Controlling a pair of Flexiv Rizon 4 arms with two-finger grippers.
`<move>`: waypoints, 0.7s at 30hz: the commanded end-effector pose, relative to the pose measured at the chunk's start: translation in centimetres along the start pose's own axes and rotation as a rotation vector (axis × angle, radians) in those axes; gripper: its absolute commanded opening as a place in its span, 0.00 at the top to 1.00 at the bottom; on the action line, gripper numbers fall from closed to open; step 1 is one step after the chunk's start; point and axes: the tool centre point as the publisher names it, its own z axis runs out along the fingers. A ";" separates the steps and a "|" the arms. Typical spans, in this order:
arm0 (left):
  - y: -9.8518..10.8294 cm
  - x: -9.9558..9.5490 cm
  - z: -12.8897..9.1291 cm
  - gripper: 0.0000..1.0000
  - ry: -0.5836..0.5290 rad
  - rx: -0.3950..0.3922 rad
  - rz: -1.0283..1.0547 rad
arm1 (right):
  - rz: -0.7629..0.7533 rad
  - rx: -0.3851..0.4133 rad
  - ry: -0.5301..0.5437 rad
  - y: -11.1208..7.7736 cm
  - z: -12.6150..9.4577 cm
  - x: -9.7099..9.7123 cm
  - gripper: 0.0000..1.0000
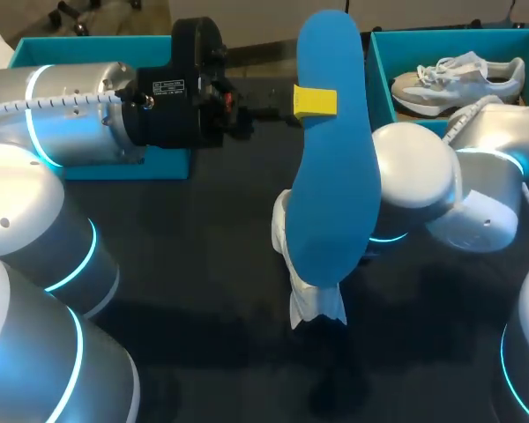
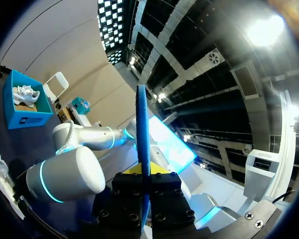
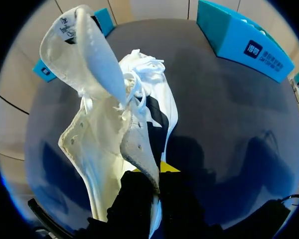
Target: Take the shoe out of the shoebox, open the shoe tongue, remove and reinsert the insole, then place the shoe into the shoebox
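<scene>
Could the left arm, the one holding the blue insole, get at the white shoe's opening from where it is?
Probably yes. The left gripper holds the insole high above the shoe, which the right gripper holds with its tongue pulled open; nothing seems to lie between them.

Insole in left claw, over shoe in right claw; second shoe in shoebox, far right.
</scene>
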 end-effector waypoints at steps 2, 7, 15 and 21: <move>0.4 0.3 0.2 1.00 -0.002 0.011 0.001 | 0.015 -0.001 0.036 -0.3 0.7 -0.4 1.00; 0.4 0.3 0.2 1.00 -0.002 0.011 0.001 | 0.021 -0.004 0.062 -0.2 0.0 -0.2 0.00; 0.4 0.3 0.2 1.00 -0.002 0.011 0.001 | 0.059 0.014 0.125 0.0 -2.1 0.4 0.00; 0.4 0.3 0.2 1.00 -0.002 0.011 0.001 | 0.059 0.014 0.125 0.0 -2.1 0.4 0.00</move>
